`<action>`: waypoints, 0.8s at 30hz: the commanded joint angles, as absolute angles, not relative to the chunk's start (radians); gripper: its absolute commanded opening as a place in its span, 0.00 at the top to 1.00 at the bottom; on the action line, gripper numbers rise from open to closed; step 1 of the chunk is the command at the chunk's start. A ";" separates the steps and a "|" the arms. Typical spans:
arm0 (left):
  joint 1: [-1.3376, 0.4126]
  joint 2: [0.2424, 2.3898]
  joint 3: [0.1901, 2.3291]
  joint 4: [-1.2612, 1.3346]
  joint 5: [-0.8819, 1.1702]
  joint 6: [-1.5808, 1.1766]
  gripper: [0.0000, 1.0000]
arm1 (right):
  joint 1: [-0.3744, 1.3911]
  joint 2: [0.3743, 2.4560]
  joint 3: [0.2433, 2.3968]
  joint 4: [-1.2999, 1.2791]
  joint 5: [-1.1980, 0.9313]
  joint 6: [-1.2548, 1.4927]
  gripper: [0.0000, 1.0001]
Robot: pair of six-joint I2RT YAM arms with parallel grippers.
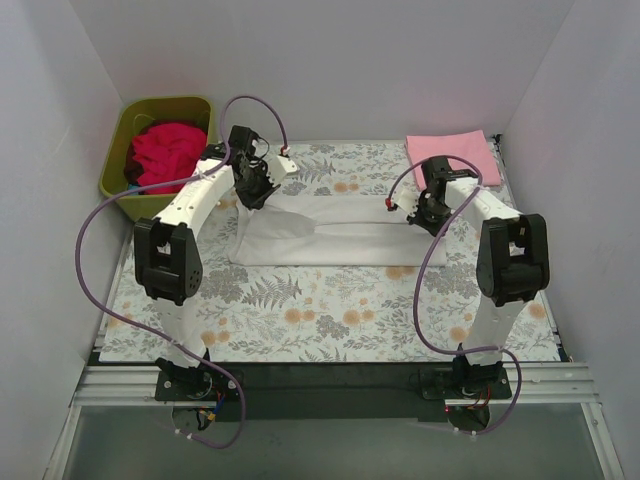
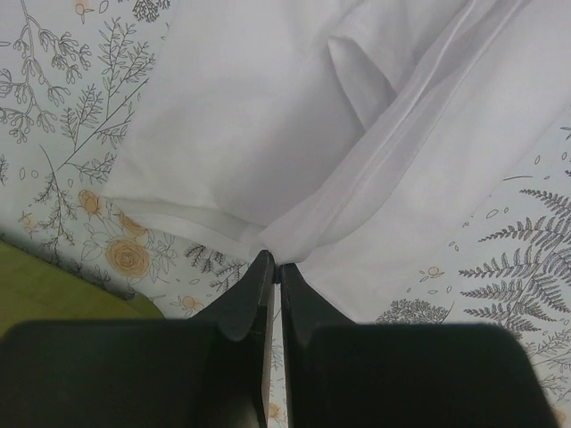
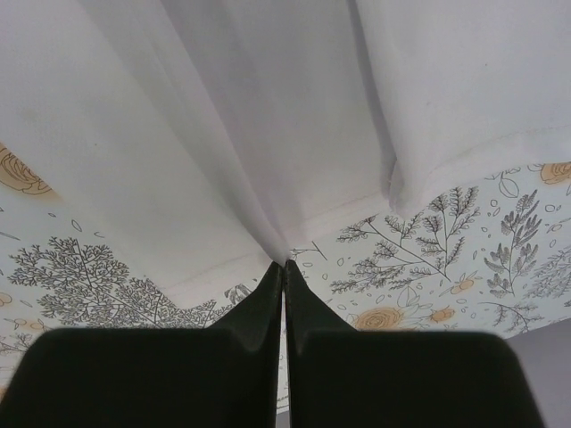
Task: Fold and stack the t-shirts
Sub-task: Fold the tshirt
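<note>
1. White walls close in a table covered by a grey-and-orange floral fabric sheet (image 1: pixel 330 320).
2. On the middle of that sheet lies a plain white cotton t-shirt (image 1: pixel 320 245). It is drawn out as a long band from 9 o'clock to 3 o'clock, with a crease along its length.
3. The left gripper (image 1: pixel 253 195) sits at the band's 10 o'clock corner. Its wrist view shows the black fingers pressed together, pinching a gathered edge of white cloth.
4. The right gripper (image 1: pixel 428 212) sits at the 2 o'clock end, likewise clenched on a pinch of the white shirt.
5. A pale pink t-shirt (image 1: pixel 452 155) lies folded flat at the sheet's 1 o'clock corner. Crimson red shirts (image 1: pixel 165 150) are heaped in an olive-green plastic tub (image 1: pixel 113 165) off the sheet at 10 o'clock.
6. The step in hand looks like a lengthwise fold of the white shirt. The pink one appears done and would be the base of the stack; the red ones are not yet started.
7. The next move probably calls for both grippers to open at nearly the same time, letting go of the cloth about where it is. They would leave the band lying lengthwise, then draw away.
8. No brand, label or writing can be read on any shirt, the tub or the arms.
</note>
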State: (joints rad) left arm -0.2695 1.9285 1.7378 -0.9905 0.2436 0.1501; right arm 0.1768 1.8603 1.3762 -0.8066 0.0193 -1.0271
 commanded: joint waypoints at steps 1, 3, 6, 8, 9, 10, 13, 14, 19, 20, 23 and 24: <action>-0.259 1.928 1.769 -0.974 0.250 0.166 1.00 | 0.170 1.885 1.433 -0.810 0.020 -1.081 0.99; -0.258 1.934 1.769 -0.974 0.247 0.164 1.00 | 0.170 1.894 1.440 -0.810 0.021 -1.085 0.99; -0.252 1.944 1.767 -0.971 0.245 0.164 1.00 | 0.170 1.913 1.456 -0.808 0.018 -1.081 0.99; -0.247 1.947 1.761 -0.965 0.241 0.166 1.00 | 0.170 1.925 1.466 -0.808 0.018 -1.078 0.99; -0.244 1.950 1.758 -0.963 0.236 0.167 1.00 | 0.170 1.930 1.468 -0.807 0.020 -1.077 0.99; -0.245 1.950 1.756 -0.956 0.227 0.164 1.00 | 0.170 1.940 1.471 -0.807 0.021 -1.074 0.99; -0.241 1.959 1.753 -0.948 0.216 0.149 0.93 | 0.169 1.960 1.491 -0.804 0.046 -1.051 0.87; -0.238 1.962 1.755 -0.943 0.201 0.140 0.87 | 0.166 1.962 1.499 -0.804 0.049 -1.040 0.72; -0.212 1.953 1.775 -0.914 0.173 0.008 0.52 | 0.144 1.960 1.600 -0.818 0.011 -0.983 0.64; -0.207 1.941 1.769 -0.910 0.175 -0.044 0.51 | 0.141 1.960 1.615 -0.822 0.008 -0.964 0.64; -0.207 1.881 1.720 -0.907 0.212 -0.145 0.50 | 0.140 1.996 1.701 -0.851 -0.038 -0.921 0.70; -0.207 1.865 1.697 -0.901 0.236 -0.173 0.48 | 0.140 2.028 1.730 -0.859 -0.055 -0.887 0.71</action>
